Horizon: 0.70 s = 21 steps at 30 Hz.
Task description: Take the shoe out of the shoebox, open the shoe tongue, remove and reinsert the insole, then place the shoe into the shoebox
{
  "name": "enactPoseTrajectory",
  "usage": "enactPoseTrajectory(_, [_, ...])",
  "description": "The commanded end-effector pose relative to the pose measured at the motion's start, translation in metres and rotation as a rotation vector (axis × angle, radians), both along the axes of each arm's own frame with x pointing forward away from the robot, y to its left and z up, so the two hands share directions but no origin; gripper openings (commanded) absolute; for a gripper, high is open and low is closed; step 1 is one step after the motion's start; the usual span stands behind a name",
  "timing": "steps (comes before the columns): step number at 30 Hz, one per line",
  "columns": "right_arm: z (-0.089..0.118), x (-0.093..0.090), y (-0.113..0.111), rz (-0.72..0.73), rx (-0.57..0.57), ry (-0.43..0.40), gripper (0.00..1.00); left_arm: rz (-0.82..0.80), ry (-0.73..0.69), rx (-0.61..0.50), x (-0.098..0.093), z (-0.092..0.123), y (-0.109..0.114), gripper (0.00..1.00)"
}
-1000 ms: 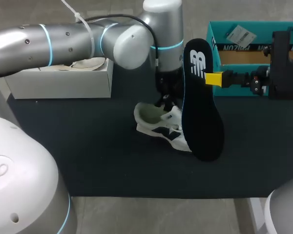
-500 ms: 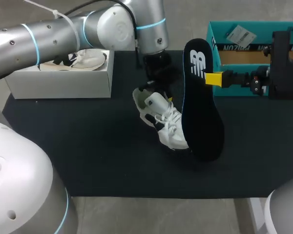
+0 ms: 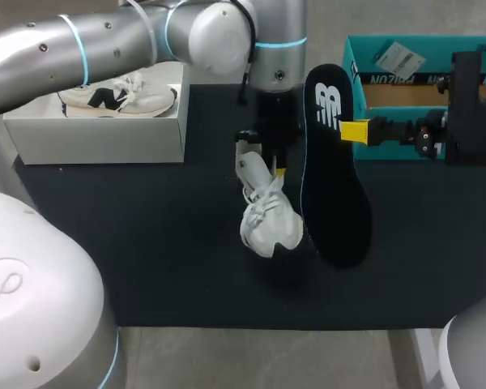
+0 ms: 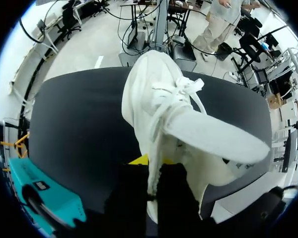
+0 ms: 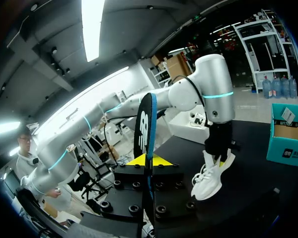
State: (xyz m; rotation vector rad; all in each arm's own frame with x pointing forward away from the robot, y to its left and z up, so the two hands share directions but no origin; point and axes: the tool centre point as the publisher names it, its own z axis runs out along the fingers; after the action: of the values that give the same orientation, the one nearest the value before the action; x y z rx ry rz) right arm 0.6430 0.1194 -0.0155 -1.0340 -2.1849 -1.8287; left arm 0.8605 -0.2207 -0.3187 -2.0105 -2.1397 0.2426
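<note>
White lace-up sneaker (image 3: 266,212) hangs toe-down over the middle of the black-matted tabletop (image 3: 146,243). The left fingers (image 3: 274,168) are closed on its heel collar from two sides. In the left wrist view the sneaker (image 4: 159,99) runs straight out ahead of those fingers (image 4: 141,159), its tongue flared away from the laces and the mouth open. From the right wrist view the toe looks at or just above the mat; I cannot tell whether it touches.

Just at 3 o'clock of the sneaker, the black foam insole (image 3: 334,178) stands on end. The right fingers (image 3: 355,130) pinch shut on its edge near the heel end, and its toe end points down toward the mat. Insole and sneaker are close beside each other, apparently apart.

At about 1 o'clock on the tabletop sits the teal cardboard shoebox (image 3: 353,97), open, with the right arm partly in front of it. At 10 o'clock is a white open box (image 3: 97,134) with a second white shoe (image 3: 117,96) in it.

By my reading, the sneaker is out of its box, the tongue is opened and the insole is removed. What remains is sliding the insole back through the mouth, seating it flat, then carrying the sneaker to the teal shoebox.
</note>
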Motion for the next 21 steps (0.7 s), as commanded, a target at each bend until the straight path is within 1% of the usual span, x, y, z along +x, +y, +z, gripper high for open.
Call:
enactPoseTrajectory(1, [0.000, 0.001, 0.003, -0.002, -0.001, 0.001, 0.00, -0.015, -0.008, 0.062, -0.002, 0.006, -0.006, 0.00])
enactPoseTrajectory(5, [0.000, 0.001, 0.003, -0.002, -0.001, 0.001, 0.00, -0.015, -0.008, 0.062, -0.002, 0.006, -0.006, 0.00])
enactPoseTrajectory(7, [0.000, 0.001, 0.003, -0.002, -0.001, 0.001, 0.00, 0.057, -0.036, 0.089, 0.001, 0.000, -0.007, 0.00])
enactPoseTrajectory(10, [0.000, 0.001, 0.003, -0.002, -0.001, 0.001, 0.00, 0.036, -0.021, 0.103, 0.009, -0.006, -0.008, 0.00])
enactPoseTrajectory(11, [0.000, 0.001, 0.003, -0.002, -0.001, 0.001, 0.00, 0.019, -0.026, 0.124, 0.010, -0.007, -0.009, 0.00])
enactPoseTrajectory(12, [0.000, 0.001, 0.003, -0.002, -0.001, 0.001, 0.00, 0.020, -0.028, 0.119, 0.012, -0.008, -0.009, 0.00])
enactPoseTrajectory(16, [0.000, 0.001, 0.003, -0.002, -0.001, 0.001, 0.00, -0.061, -0.039, 0.212, 0.019, -0.014, -0.012, 0.00])
enactPoseTrajectory(21, [0.000, 0.001, 0.003, -0.002, -0.001, 0.001, 0.00, -0.104, -0.087, 0.279, 0.029, -0.017, -0.011, 0.00])
